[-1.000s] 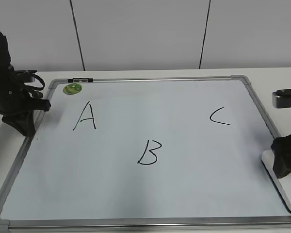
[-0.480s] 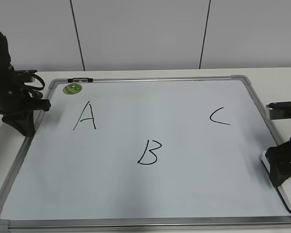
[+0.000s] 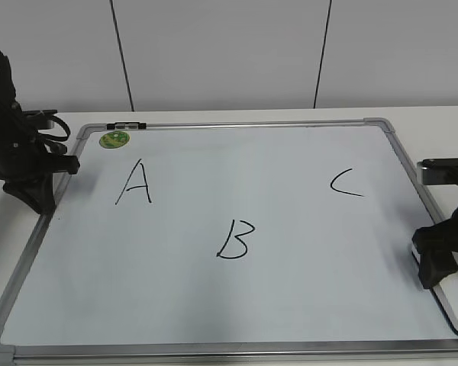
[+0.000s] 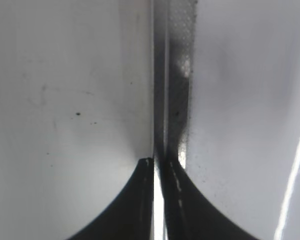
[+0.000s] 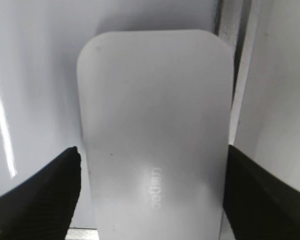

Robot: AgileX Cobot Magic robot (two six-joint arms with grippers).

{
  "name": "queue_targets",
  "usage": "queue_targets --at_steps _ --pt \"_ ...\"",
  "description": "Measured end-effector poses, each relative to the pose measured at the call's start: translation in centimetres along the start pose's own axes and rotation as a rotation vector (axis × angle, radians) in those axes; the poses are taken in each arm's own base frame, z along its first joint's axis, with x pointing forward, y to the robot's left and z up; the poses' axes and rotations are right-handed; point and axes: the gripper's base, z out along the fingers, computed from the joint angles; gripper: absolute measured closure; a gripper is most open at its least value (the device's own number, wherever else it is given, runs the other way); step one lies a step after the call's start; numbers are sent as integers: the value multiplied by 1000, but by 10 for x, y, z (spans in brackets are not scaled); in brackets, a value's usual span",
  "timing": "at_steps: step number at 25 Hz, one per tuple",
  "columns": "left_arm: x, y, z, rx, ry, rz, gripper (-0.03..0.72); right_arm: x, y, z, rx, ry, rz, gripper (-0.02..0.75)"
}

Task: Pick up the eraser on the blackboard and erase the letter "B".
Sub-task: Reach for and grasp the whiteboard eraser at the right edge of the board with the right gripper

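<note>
The blackboard (image 3: 290,293) lies flat on the table, white with a silver frame. The letter "B" (image 3: 235,239) is drawn in black near its middle. The white eraser (image 3: 456,305) lies on the board at its right edge, partly hidden by my right gripper (image 3: 437,263). In the right wrist view the eraser (image 5: 155,110) fills the middle, and my right gripper (image 5: 152,150) is open with one finger close on each side of it. My left gripper (image 3: 34,194) rests at the board's left edge. In the left wrist view it (image 4: 159,161) is shut and empty over the frame (image 4: 177,75).
A black "A" (image 3: 135,183) stands at the left and a black "C" (image 3: 345,183) at the right of the board. A round green sticker (image 3: 114,139) sits in the far left corner. A white wall rises behind the table.
My right gripper has come down and slightly left onto the eraser, covering more of it. The left arm has not moved.
</note>
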Motion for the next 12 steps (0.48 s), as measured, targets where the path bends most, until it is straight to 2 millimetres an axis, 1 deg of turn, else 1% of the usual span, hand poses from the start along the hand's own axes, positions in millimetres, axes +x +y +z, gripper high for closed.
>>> queue_targets --at_steps 3,4,6,12 --pt "0 0 0 0 0 0 655 0 0 0 0 0 -3 136" --pt "0 0 0 0 0 0 655 0 0 0 0 0 -3 165" --pt "0 0 0 0 0 0 655 0 0 0 0 0 -5 192" --pt "0 0 0 2 0 -1 655 0 0 0 0 -2 -5 209"
